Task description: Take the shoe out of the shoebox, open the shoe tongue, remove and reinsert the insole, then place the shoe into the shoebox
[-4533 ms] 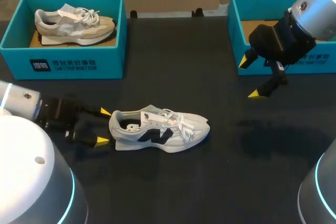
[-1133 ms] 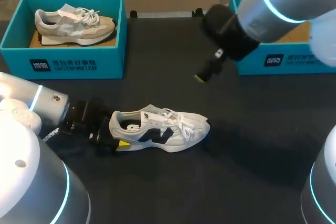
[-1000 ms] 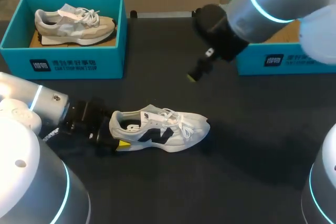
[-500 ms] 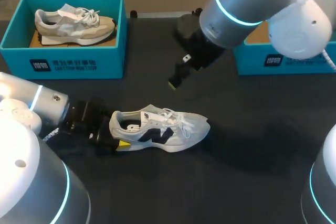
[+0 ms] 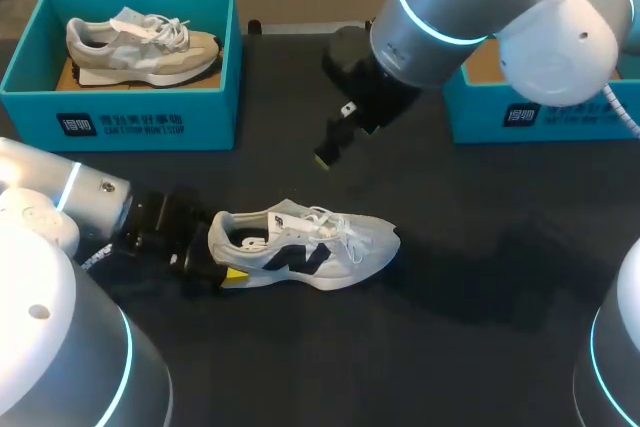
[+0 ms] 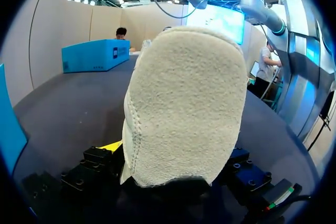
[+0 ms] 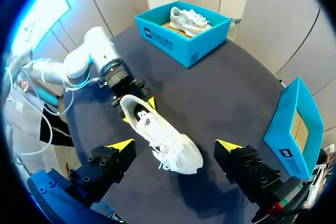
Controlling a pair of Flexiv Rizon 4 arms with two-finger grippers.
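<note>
Clamping the heel of the shoe (image 5: 310, 247) in your left claw (image 5: 232, 245), you next need the wide-open, empty right claw (image 7: 176, 145) down on the tongue (image 5: 322, 221).

- A robotics lab or test cell, by every sign.
- Two grey arms with lit blue rings, the left arm (image 5: 70, 197) and right arm (image 5: 450, 2), share one black surface (image 5: 480, 347).
- Staged props: a white shoe (image 5: 305, 247) lying out, a teal shoebox (image 5: 120, 122) holding a beige shoe (image 5: 140, 45), a second teal shoebox (image 5: 545, 117).
</note>
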